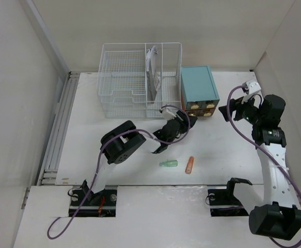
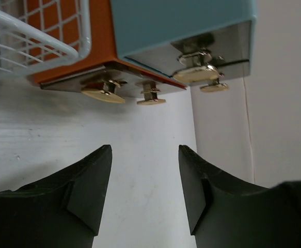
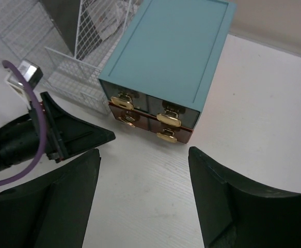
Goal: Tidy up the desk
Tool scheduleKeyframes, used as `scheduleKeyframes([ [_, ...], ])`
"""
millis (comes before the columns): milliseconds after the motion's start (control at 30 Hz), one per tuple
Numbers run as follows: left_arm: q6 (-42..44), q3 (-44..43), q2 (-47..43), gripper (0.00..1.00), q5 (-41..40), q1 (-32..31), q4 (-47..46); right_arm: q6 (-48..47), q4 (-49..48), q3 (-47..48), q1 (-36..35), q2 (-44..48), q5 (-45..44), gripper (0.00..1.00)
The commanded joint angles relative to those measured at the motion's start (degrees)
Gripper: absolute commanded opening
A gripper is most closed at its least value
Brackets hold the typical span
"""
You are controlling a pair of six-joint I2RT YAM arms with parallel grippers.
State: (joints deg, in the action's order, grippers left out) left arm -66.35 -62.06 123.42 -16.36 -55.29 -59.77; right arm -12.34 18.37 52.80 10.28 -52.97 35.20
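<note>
We find light, plain walls (image 1: pixel 16 77) enclosing the work area on three sides. Between them lies the one desk (image 1: pixel 222 150), filling the middle of the overhead view. It is a large, flat, matte white top with a faint grain. One metal rail (image 1: pixel 57 134) runs along its left edge, and both arm bases sit at its near edge.

At the far side of the desk stands one white wire basket organizer (image 1: pixel 122 103). White sheets (image 1: pixel 153 67) stand upright in its narrow middle compartment. Just beside it on the right stands one small teal drawer cabinet (image 1: pixel 197 85). Its front faces the arms and carries four gold pulls (image 3: pixel 168 118). The lower drawer fronts are orange-brown.

We count two arms. The left gripper (image 2: pixel 145 150) sits low just before the cabinet's front, its jaws parted with only bare desk between them. The right gripper (image 3: pixel 143 155) hangs above the desk, to the right of the cabinet. Its jaws are spread and grasp nothing.

Two small loose items lie near each other on the near middle of the desk. One is a pale green piece (image 1: pixel 168 164) and one is an orange piece (image 1: pixel 190 165). They are too small for us to identify.
</note>
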Motion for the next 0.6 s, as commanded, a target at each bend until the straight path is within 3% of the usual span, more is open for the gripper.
scheduleKeyframes([
  [0,-1.2,-4.2,0.7,0.52,-4.0,0.8,4.0,5.5,-3.8,2.8,1.0,1.2,3.3,0.74],
  [567,-0.4,-12.7,9.8,0.47,-8.1,2.5,5.1,6.5,-3.8,1.3,2.8,1.7,7.4,0.74],
])
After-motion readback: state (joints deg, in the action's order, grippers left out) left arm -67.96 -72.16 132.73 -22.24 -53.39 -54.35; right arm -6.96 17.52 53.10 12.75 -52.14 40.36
